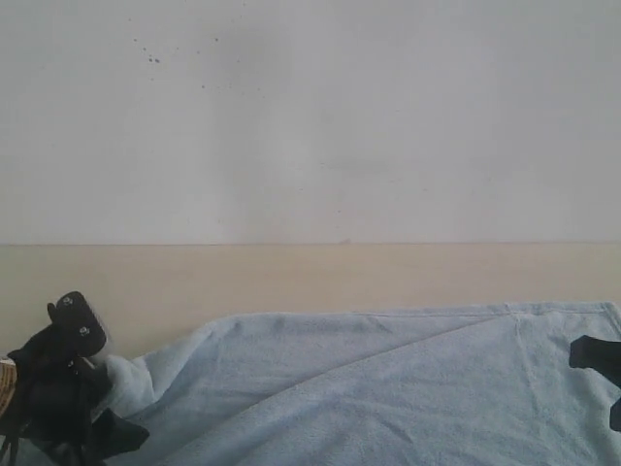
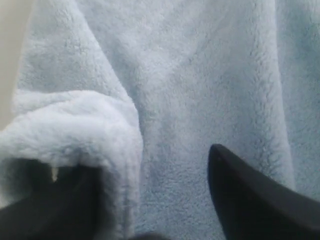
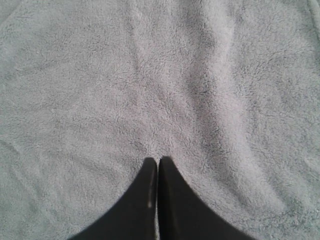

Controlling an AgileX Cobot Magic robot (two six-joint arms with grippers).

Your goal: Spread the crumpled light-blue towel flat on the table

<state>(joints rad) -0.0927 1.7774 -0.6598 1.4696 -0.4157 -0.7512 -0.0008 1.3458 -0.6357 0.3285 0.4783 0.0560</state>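
The left gripper [image 2: 145, 165] is gaping wide at the towel [image 2: 200, 75] fold; the right gripper [image 3: 158, 161] is resting closed; clamp, then drag outward.

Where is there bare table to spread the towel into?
A bare table strip lies between the wall and the towel's far edge, widest at far left beyond the left gripper. Nearer, towel covers everything in view, with the right gripper at its right end.

Matte black all over: left gripper [image 2: 125, 165] with broad pointed fingers [image 2: 250, 200], right gripper [image 3: 157, 161] with slim tapered fingers [image 3: 175, 200], blocky left arm housing [image 1: 58, 379] carrying two small silvery screw heads [image 1: 66, 302].
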